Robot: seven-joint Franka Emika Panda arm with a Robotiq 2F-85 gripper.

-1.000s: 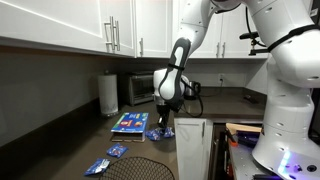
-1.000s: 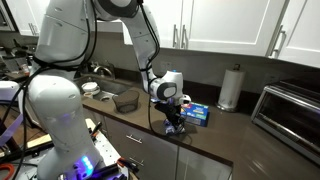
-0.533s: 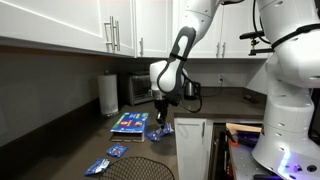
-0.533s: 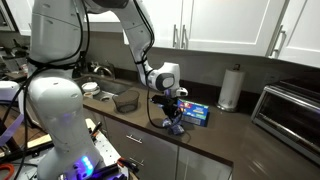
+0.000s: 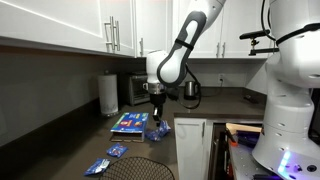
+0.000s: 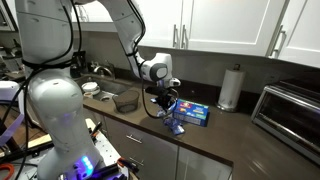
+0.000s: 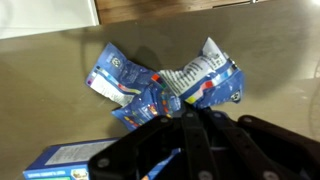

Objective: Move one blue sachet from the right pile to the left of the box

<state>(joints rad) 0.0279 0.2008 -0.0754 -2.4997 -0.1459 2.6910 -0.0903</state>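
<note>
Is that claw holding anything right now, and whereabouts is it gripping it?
The gripper seems to pinch a blue sachet by its crumpled edge nearest the fingertips.

Silver toaster oven (image 5: 140, 88): on the dark counter (image 5: 60, 145), against the wall.
Paper towel roll (image 5: 108, 95): upright, just beside the toaster oven.
Dark kettle (image 5: 190, 91): near the toaster oven's other side.
White cabinets (image 5: 100, 25): above the toaster oven.

Gripper (image 5: 155, 103) hangs above the right pile (image 5: 158, 132) of blue sachets, just beside the box (image 5: 130, 122); paper towel roll (image 5: 108, 93) and toaster oven (image 5: 137, 88) stand behind it.
</note>
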